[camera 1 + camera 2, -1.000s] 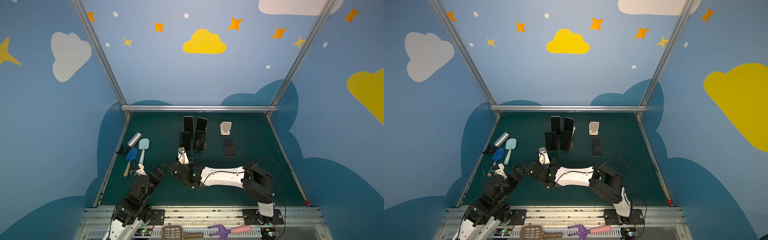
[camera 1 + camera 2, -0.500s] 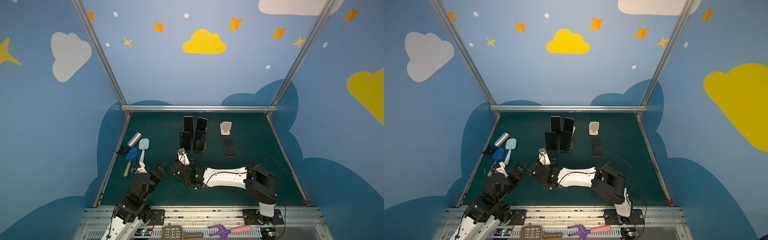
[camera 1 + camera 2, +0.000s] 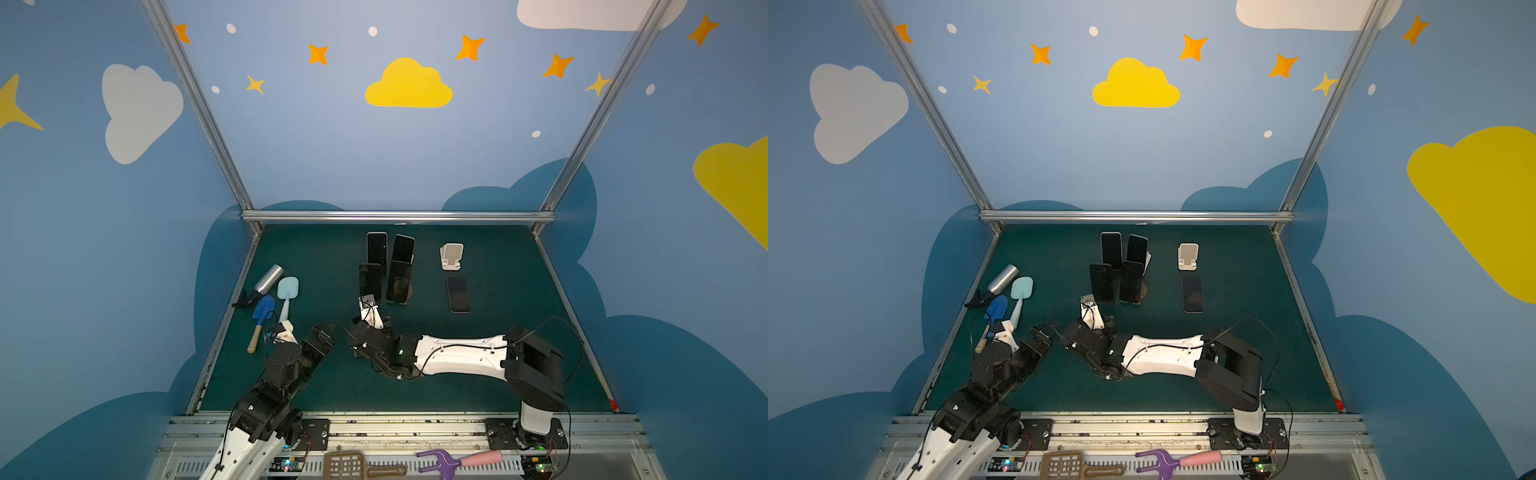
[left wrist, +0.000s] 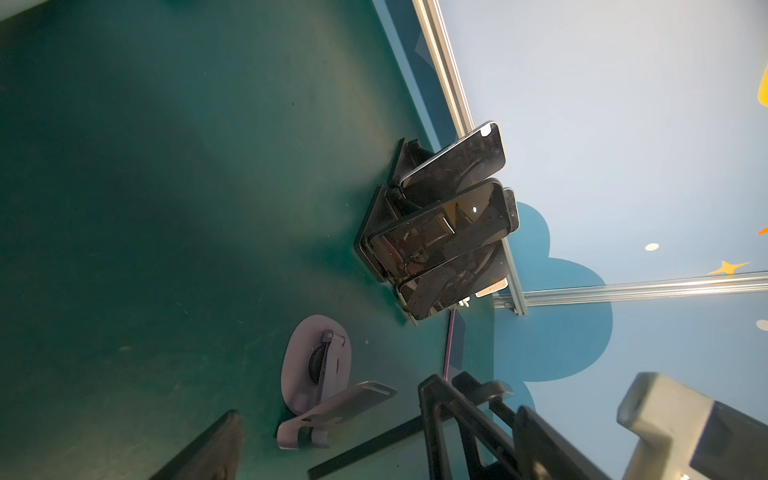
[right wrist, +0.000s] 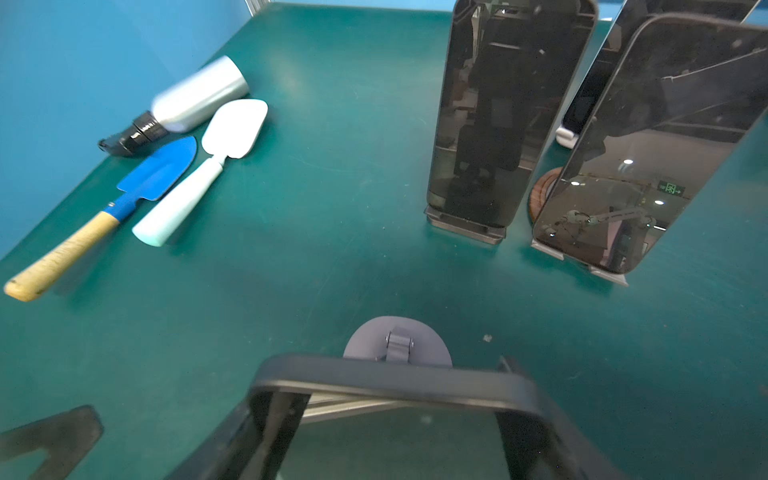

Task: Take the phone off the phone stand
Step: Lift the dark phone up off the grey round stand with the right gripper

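The right claw [image 5: 395, 419] is closed on the side edges of the dark phone [image 5: 395, 376], which is held low near the middle of the table [image 3: 498, 270]. The phone is positioned directly over the grey stand [image 5: 397, 338]; whether the two touch cannot be told. The left claw [image 3: 323, 332] is held open and empty just beside, toward the left edge. Four upright phones [image 3: 399, 282] are propped further back. A flat phone [image 3: 458, 293] is laid near a white stand [image 3: 451, 254]. Garden tools [image 3: 263, 309] are grouped at the left edge.
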Robot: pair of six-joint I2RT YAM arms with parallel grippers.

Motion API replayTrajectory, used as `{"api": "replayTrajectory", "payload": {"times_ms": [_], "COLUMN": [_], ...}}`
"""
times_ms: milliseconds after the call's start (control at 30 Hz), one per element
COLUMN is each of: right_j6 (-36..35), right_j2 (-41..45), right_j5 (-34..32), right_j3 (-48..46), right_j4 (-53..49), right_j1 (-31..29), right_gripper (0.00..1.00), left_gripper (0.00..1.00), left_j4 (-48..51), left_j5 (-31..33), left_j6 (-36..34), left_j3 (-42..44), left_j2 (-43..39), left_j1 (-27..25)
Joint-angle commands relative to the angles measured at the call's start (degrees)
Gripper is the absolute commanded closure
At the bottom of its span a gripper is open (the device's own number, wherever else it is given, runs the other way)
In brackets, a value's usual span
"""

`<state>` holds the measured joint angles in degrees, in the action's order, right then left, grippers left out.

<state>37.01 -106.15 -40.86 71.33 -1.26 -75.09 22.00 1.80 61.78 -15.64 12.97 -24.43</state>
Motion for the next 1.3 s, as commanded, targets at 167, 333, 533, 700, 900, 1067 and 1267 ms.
{"api": "replayTrajectory", "payload": {"times_ms": [167, 333, 533, 700, 900, 1067, 1267], "right_j6": [0.51, -0.53, -1.67, -2.38, -3.00, -3.52, -2.67], "right_j2": [2.60, 4.72, 7.78, 10.69, 15.38, 19.79, 23.44], "right_j5": [-1.12, -1.71, -3.06, -4.63, -5.17, -5.16, -3.50], "right_j3": [-0.73, -1.56, -3.17, -5.32, -8.74, -12.09, -16.20], "right_j4": [1.73, 1.76, 0.77, -0.23, -1.70, -3.95, -6.31], "right_j1": [0.03, -0.06, -0.06, 0.45, 2.59, 5.30, 8.80], "right_gripper": [0.36, 0.36, 0.37, 0.37, 0.37, 0.37, 0.38], "left_gripper": [0.00, 0.00, 0.00, 0.00, 0.00, 0.00, 0.00], "left_j4": [-1.25, -1.88, -3.25, -3.29, -3.81, -3.87, -4.81], "left_j5": [-0.49, -0.31, -0.92, -1.14, -1.63, -1.28, -1.36], "left_j6": [0.17, 0.17, -0.31, -0.61, 0.01, -0.26, 0.03], "left_j3": [-0.05, -0.45, -1.75, -3.13, -3.02, -3.30, -2.85], "left_j2": [-0.26, 0.02, 2.68, 3.55, 3.72, 3.99, 4.93], "left_j1": [-0.01, -0.01, -0.01, -0.08, -0.02, -0.02, -0.03]}}
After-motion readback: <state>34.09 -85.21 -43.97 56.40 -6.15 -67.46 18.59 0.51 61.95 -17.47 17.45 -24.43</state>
